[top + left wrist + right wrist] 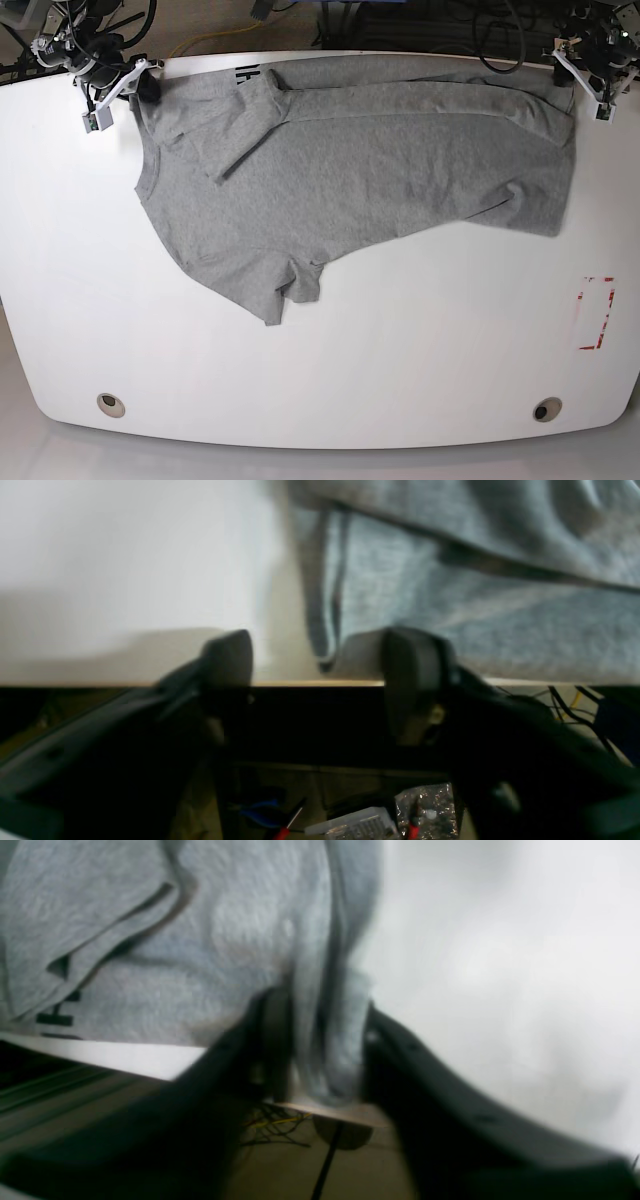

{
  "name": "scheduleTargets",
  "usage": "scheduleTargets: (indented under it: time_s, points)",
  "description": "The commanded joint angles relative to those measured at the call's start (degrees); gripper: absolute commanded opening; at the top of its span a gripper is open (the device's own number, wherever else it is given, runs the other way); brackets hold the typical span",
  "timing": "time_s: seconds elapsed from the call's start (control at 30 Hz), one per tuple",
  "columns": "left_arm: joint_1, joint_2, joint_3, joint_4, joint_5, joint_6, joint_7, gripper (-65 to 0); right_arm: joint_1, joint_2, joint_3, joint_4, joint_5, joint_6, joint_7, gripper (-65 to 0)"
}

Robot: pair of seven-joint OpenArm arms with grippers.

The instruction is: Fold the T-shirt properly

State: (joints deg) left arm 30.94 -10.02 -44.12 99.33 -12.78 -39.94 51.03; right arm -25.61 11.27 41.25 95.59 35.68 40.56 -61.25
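The T-shirt (360, 170) lies spread along the table's (320, 370) far edge. The right gripper (320, 1040) apparently pinches a bunched fold between its jaws at the far left. The left gripper (317, 655) stands parted at the far right, the hem just beside it.

1 grey T-shirt (380, 170) lies on 1 white worktop (320, 370). 2 grippers are in view: the left gripper (590, 75) and the right gripper (125, 90). The worktop has 2 round holes (111, 404) and 1 red-marked rectangle (595, 312).

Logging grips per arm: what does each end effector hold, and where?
Right end effector: T-shirt edge bunched between its fingers. Left end effector: open, holding nothing.
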Motion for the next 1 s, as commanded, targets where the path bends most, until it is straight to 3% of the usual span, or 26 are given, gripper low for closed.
scheduleTargets:
  time_s: [0.0, 0.07, 0.13, 0.3, 0.5, 0.7, 0.97]
  points:
    - [0.1, -0.6, -0.2, 1.7, 0.1, -0.1, 0.4, -24.3, -0.5, 0.6, 2.0, 1.2, -2.2, -0.6, -1.6, -29.6]
    - [0.1, -0.6, -0.3, 4.2, -0.1, -0.1, 0.4, -24.3, -0.5, 0.2, 4.5, 3.4, -2.2, -0.6, -1.6, -22.0]
    - [0.1, -0.6, -0.4, 6.9, -1.1, -0.1, 0.4, -24.3, -0.5, -0.5, 6.2, 5.4, -2.2, -0.6, -1.6, -20.1]
    - [0.1, -1.6, -1.4, 10.8, -7.8, -0.1, 0.4, -24.3, 1.0, -0.5, 7.4, 8.7, -2.2, -0.6, -1.6, -20.5]
    - [-2.1, -3.2, -2.0, 11.5, -12.6, -0.1, 0.4, -24.3, 7.0, 2.0, 5.1, 8.4, -2.5, -0.6, -2.0, -20.5]
    - [-7.6, -3.1, -1.9, 11.1, -7.0, -0.1, 0.4, -24.3, 14.0, 5.1, -1.6, 6.3, -2.6, -0.6, -2.0, -20.5]
    - [-12.5, -3.0, -1.9, 11.1, 1.3, -0.1, 0.4, -24.3, 27.2, 10.2, -11.2, -9.0, -2.7, -0.6, -0.9, -20.6]
